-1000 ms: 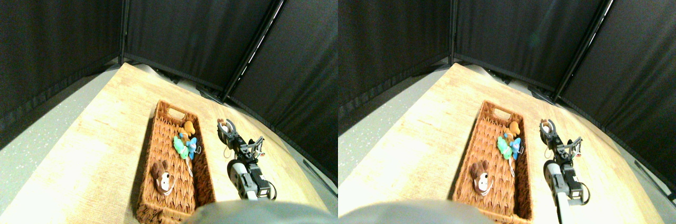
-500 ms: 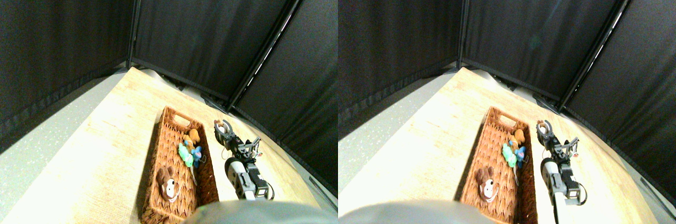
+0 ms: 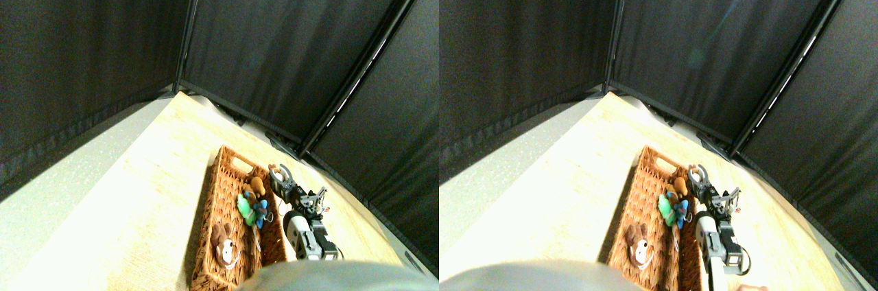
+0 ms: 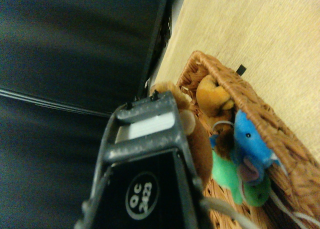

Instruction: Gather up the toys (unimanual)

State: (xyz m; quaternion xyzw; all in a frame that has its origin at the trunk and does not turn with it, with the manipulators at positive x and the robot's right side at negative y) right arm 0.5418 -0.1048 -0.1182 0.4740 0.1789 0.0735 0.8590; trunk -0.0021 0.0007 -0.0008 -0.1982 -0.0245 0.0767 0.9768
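Brown plush toy (image 4: 197,139) pinched in the hand (image 3: 278,176), hanging right at the basket (image 3: 206,236) rim, beside the orange (image 3: 257,185), green (image 3: 245,204) and blue (image 3: 261,207) toys already inside. Risky spot: release too early and could tumble outside onto the surface (image 3: 137,195).

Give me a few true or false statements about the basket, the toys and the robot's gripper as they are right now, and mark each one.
1. The wicker basket sits on a light wooden table. True.
2. The basket is empty. False: several toys lie in it.
3. A blue toy lies beside a green toy in the basket. True.
4. The right gripper hangs over the basket's near end. False: it is at the far end, by the orange toy.
5. A brown-white toy lies in the near part. True.
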